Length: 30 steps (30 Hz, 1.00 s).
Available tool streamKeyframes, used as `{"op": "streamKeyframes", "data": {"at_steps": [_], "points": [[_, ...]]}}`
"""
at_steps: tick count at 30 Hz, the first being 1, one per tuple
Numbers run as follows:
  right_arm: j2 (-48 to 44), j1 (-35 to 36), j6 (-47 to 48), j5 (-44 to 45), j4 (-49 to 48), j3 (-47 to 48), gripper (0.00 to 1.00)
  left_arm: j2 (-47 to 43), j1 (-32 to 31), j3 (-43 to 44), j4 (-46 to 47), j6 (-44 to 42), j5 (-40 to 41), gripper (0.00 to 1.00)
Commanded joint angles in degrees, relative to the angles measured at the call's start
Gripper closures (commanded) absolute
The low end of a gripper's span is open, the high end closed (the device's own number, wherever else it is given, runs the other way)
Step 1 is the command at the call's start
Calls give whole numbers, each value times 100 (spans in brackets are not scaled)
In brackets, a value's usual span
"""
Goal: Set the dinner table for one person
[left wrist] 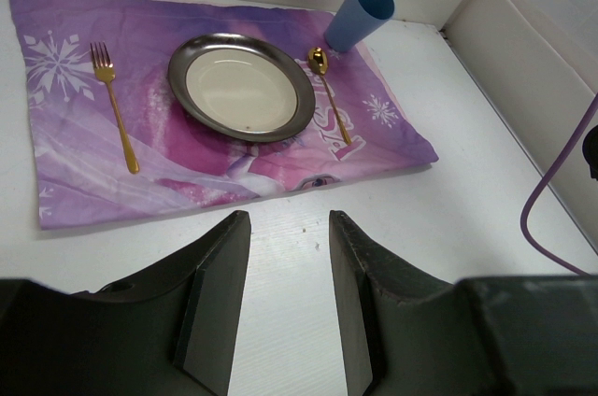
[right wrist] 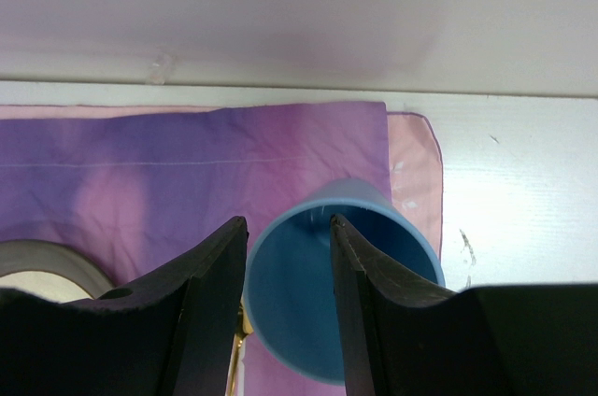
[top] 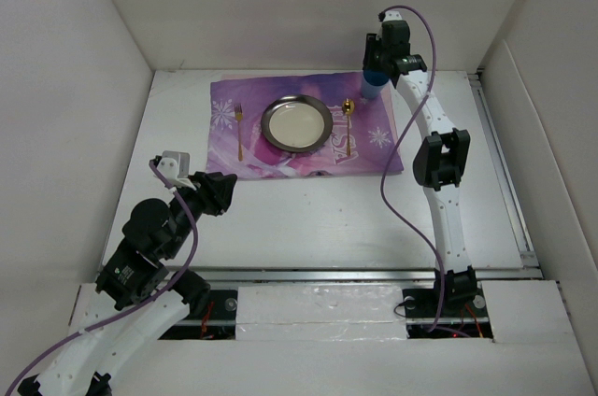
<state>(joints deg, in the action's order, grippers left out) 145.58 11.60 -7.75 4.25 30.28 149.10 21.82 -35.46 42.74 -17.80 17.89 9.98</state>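
Your right jaws stand parted above the blue cup (right wrist: 291,307) and clamp nothing. One finger hangs over its open mouth, the other just outside its rim; whether either one touches the cup cannot be told. Your left jaws are spread too, with nothing between them, over bare white surface (top: 308,219) on the near side of the plate (top: 296,123). That surface, the dinner table, lies beneath the plate and reaches well beyond it on every side. The purple mat (top: 280,164) lies directly under the plate. The gold fork (top: 238,130) lies just left of the plate and the gold spoon (top: 347,120) just right of it. The cup stands upright to the plate's far right, past the spoon's bowl.
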Motion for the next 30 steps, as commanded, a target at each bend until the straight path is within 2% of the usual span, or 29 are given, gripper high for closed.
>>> {"op": "streamKeyframes", "data": {"at_steps": [1, 6, 16, 22, 23, 25, 27, 28, 29, 30], "points": [[-3, -96, -42, -73, -550, 278, 53, 103, 39, 24, 172, 13, 74, 64], [-319, -96, -95, -266, -785, -212, 53, 112, 39, 33, 163, 4, 101, 64], [-1206, -96, -174, -601, -1112, -732, 44, 112, 39, 50, 137, 13, 197, 64], [-2539, -96, -218, -663, -1648, -2005, 37, 129, 39, 76, 110, 39, 277, 63], [-2787, -96, -262, -541, -1709, -2234, 38, 129, 39, 76, 102, 13, 224, 59], [-3419, -96, -402, -66, -2086, -3286, 39, 129, 39, 103, 93, -5, 198, 53], [-4526, -43, -490, -29, -2699, -4209, 0, 94, 39, 129, 67, -22, 189, 44], [-4947, -43, -604, -56, -2894, -5144, 0, 85, 39, 173, 75, -14, 215, 42], [-5804, -43, -683, -99, -2975, -5589, 0, 59, 39, 199, 84, -22, 215, 36], [-6265, -43, -754, -265, -3445, -6054, 0, 24, 39, 234, 101, -40, 267, 35]]}}
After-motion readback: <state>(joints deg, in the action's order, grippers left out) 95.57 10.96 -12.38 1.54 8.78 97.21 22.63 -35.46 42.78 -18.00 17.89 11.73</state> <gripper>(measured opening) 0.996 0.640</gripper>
